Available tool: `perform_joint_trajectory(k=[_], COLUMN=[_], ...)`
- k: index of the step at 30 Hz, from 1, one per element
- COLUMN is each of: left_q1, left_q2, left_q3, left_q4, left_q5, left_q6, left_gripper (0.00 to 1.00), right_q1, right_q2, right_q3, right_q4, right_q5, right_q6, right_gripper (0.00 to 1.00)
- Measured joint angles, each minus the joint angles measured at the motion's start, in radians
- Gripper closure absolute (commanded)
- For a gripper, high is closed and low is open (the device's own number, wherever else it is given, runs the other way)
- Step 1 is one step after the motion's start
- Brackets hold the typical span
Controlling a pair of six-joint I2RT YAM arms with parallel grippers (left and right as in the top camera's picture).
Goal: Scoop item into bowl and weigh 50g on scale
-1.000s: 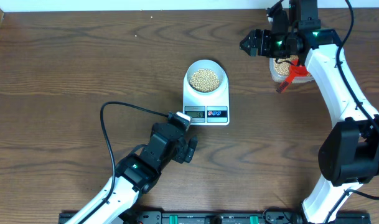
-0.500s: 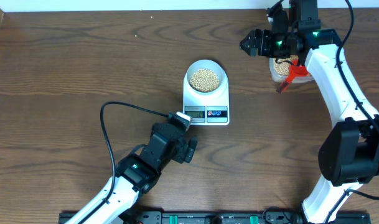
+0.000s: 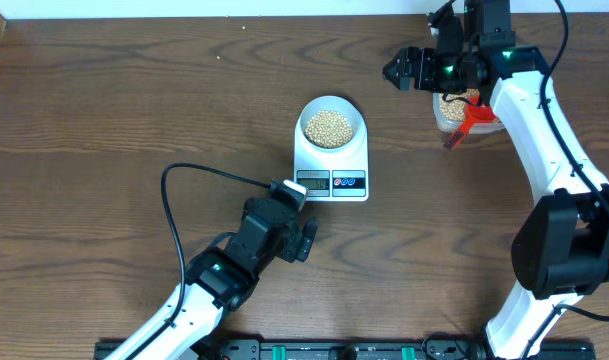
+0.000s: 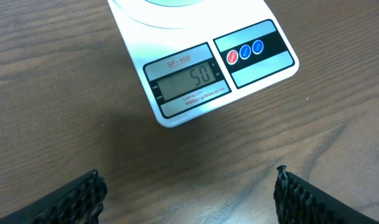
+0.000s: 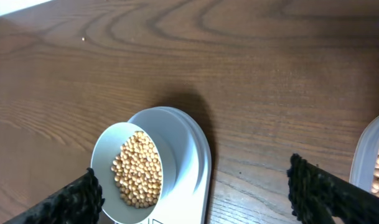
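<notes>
The white bowl (image 3: 331, 126) holds tan-yellow beans (image 3: 329, 128) and sits on the white scale (image 3: 346, 160). In the left wrist view the scale's display (image 4: 188, 81) reads 50, next to red and blue buttons (image 4: 244, 51). My left gripper (image 3: 302, 238) is open and empty, just below the scale; its fingers frame bare table (image 4: 189, 193). My right gripper (image 3: 402, 70) is open and empty, held above the table right of the bowl. The right wrist view shows the bowl (image 5: 108, 152) with beans (image 5: 139, 169) between its fingertips (image 5: 195, 193).
A clear plastic tub of beans (image 3: 462, 110) stands at the far right under my right arm, with a red scoop (image 3: 468, 122) resting at it. The tub's edge shows in the right wrist view (image 5: 373, 158). A black cable (image 3: 199, 172) loops left of the scale.
</notes>
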Motion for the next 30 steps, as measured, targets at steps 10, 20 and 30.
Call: perform_joint_trajectory(k=[10,20,30], left_q1=[0.000,0.000,0.000], left_q2=[0.000,0.000,0.000], left_q3=[0.000,0.000,0.000], left_q4=[0.000,0.000,0.000], left_q5=[0.000,0.000,0.000], left_q6=[0.000,0.000,0.000], left_gripper=[0.12,0.12,0.12], right_q1=[0.000,0.000,0.000], right_q2=[0.000,0.000,0.000], right_q3=[0.000,0.000,0.000], right_q4=[0.000,0.001,0.001], right_q5=[0.005,0.019,0.031], right_q6=[0.000,0.000,0.000], right_gripper=[0.01,0.01,0.01])
